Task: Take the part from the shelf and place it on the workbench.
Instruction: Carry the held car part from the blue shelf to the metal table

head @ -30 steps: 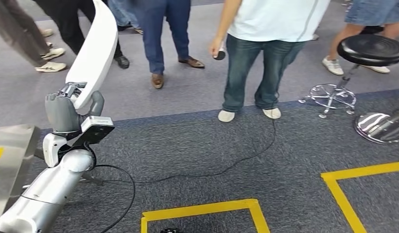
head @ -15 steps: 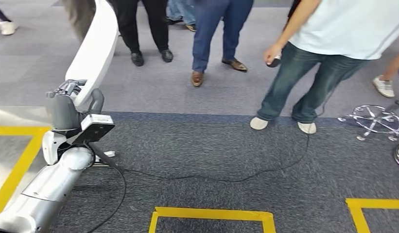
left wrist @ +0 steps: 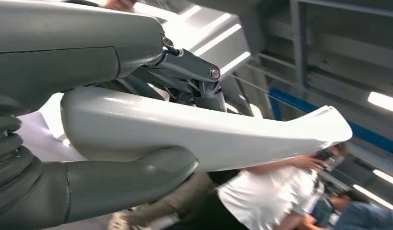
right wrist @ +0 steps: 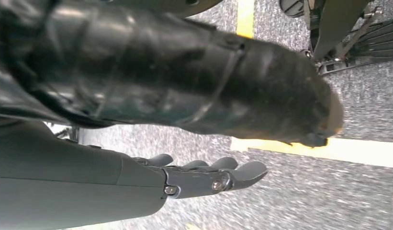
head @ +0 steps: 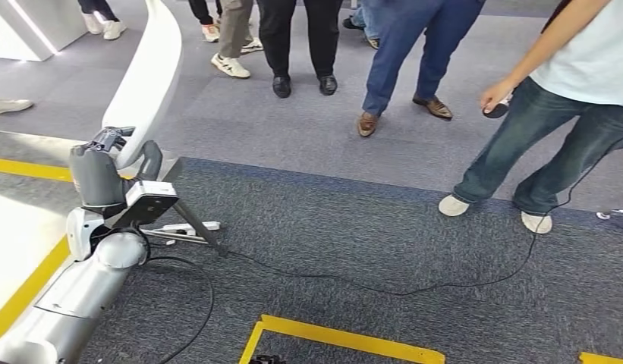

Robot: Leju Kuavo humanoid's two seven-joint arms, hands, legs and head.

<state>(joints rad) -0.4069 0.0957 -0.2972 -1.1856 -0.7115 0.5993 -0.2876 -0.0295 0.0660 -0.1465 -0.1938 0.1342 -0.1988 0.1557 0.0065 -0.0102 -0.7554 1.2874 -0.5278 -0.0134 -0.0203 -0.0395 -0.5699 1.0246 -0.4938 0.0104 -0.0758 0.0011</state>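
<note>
the left arm (head: pixel 73 292) comes up from the lower left of the head view, silver forearm bent upward at the wrist. the left hand (head: pixel 103 171) is raised, thumb on one side and darker fingers (left wrist: pixel 185 72) on the other, gripping the white part (head: pixel 145 83). the right hand (right wrist: pixel 204 177) hangs low with its fingers slightly apart and nearly straight, holding nothing.
</note>
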